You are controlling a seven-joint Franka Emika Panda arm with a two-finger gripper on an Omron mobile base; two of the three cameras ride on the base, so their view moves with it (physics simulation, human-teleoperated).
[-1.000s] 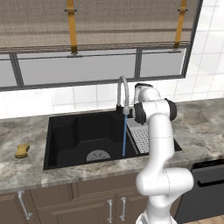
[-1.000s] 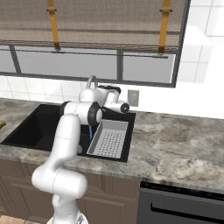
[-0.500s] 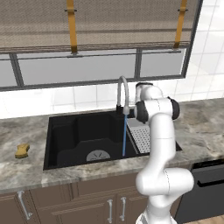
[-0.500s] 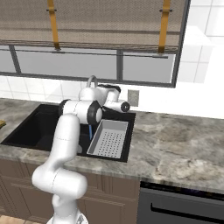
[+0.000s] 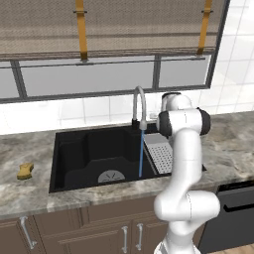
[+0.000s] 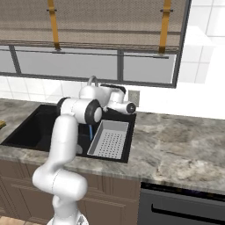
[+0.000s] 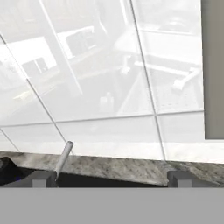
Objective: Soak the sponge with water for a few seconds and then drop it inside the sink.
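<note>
The sponge, small and yellow-orange, lies on the marble counter to the left of the sink, far from the arm. Water falls as a thin blue stream from the curved silver faucet into the black basin, right of the round drain. My hand hovers over the back of the sink beside the faucet and points at the tiled wall. My gripper is open and nothing sits between its fingertips.
A grey perforated drainer tray fills the sink's right side. A thin grey rod rises near the left finger, with white wall tiles behind. A grey wall outlet sits right of the hand. An oven front stands at lower right.
My hand has drifted slightly to the right beside the faucet. The sponge has stayed put and the water runs throughout.
</note>
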